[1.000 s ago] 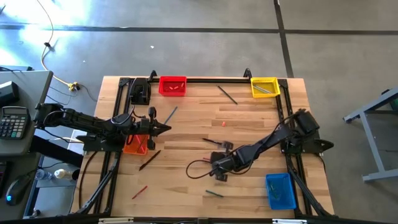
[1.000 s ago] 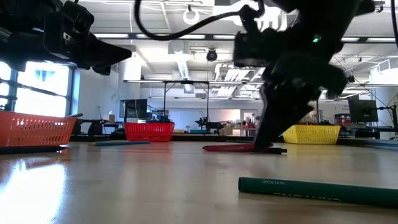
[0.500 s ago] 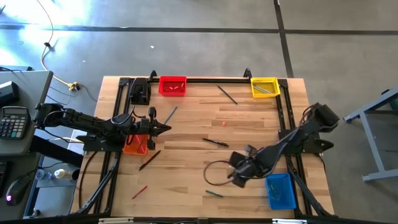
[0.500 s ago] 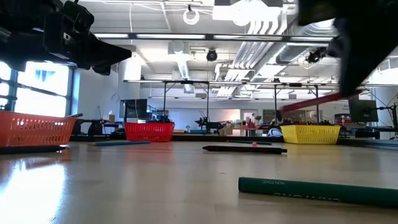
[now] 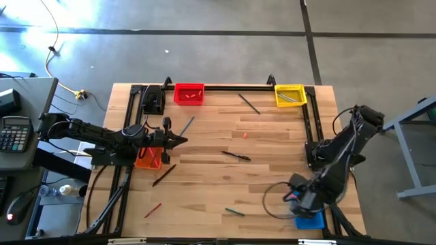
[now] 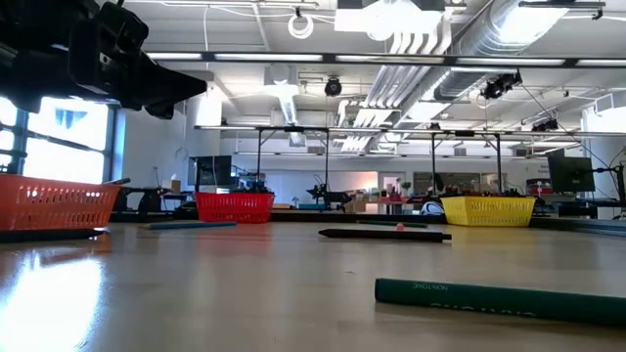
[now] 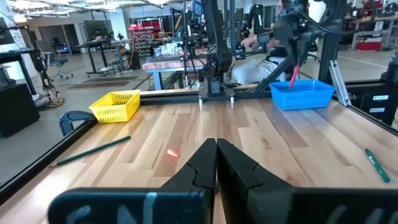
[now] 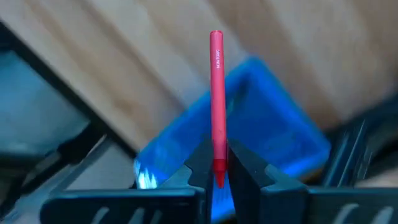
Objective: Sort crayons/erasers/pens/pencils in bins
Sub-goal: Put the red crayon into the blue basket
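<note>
Pale wooden planks are forming the table (image 5: 218, 146), which is sitting on a grey concrete floor inside a black metal frame. Nearest in the low view, a green crayon (image 6: 499, 297) is lying flat on the wood. Farther back, a black pen (image 6: 383, 234) is resting with a tiny pink eraser (image 6: 399, 227) behind it. Beyond those, the red bin (image 6: 235, 206) and the yellow bin (image 6: 489, 209) are standing along the far side, with a bright open workshop of desks, monitors and ceiling ducts behind them.

From above, the right gripper (image 5: 300, 197) is hovering over the blue bin (image 5: 310, 219) at the table's near right corner. Its fingers are pinching a red crayon (image 8: 217, 99), which is pointing away from the wrist with the blue bin below it. The left gripper (image 5: 178, 141) is waiting above the left side of the table beside the orange bin, its fingers pressed together on nothing.

Compared with a second ago, the right arm is no longer at the middle of the table beside the black pen; it is now over the blue bin, and the low view is now showing the table without it. The left arm is staying where it was.
</note>
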Tool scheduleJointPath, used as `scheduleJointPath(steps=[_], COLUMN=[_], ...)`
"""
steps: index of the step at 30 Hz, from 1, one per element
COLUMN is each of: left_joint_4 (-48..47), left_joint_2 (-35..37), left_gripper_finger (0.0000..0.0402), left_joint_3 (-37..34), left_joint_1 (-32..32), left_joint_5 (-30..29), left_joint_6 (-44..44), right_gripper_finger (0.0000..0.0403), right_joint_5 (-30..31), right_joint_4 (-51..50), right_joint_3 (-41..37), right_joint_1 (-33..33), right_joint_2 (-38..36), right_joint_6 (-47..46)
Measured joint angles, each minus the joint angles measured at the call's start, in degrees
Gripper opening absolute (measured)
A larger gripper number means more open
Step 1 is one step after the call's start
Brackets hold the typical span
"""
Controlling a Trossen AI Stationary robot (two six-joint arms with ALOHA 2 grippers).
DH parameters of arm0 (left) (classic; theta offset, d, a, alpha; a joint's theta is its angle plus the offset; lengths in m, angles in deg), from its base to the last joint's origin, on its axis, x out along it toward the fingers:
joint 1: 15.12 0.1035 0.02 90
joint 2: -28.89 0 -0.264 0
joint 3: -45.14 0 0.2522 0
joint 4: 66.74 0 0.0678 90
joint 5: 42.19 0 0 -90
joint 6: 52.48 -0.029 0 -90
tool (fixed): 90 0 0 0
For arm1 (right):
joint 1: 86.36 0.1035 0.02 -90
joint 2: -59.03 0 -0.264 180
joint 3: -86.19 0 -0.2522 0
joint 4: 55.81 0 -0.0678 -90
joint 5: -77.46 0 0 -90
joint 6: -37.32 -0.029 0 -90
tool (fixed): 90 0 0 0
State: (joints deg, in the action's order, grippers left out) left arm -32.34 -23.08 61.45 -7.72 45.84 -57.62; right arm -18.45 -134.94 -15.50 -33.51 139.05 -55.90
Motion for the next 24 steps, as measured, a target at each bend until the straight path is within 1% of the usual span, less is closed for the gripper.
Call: scheduleJointPath(steps=[4, 7, 13, 18, 24], left_joint_4=[-0.07, -0.13, -0.31, -0.33, -0.59], left_joint_2=[0.00, 0.00, 0.00, 0.02, 0.00], left_gripper_finger=[0.0003, 0.0003, 0.0003, 0.0003, 0.0003], left_joint_3=[0.00, 0.00, 0.00, 0.00, 0.00], left_joint_1=[0.00, 0.00, 0.00, 0.00, 0.00], left_joint_5=[-0.20, -0.20, -0.20, -0.20, -0.20], left_joint_6=[0.00, 0.00, 0.00, 0.00, 0.00], right_gripper_finger=[0.0025, 0.0025, 0.0025, 0.0025, 0.0030], right_joint_5=[-3.62, -4.66, -4.87, -5.23, -8.91], right_joint_4=[-0.21, -0.24, 0.11, 3.84, 5.31], right_joint_3=[0.01, 0.01, -1.40, -4.60, -8.67], right_joint_1=[4.71, 7.02, 7.68, 6.70, 4.90], right_joint_2=[-0.18, 0.43, 2.38, 2.92, 2.90], right_joint_6=[-10.42, -14.82, -15.90, -14.91, -14.31])
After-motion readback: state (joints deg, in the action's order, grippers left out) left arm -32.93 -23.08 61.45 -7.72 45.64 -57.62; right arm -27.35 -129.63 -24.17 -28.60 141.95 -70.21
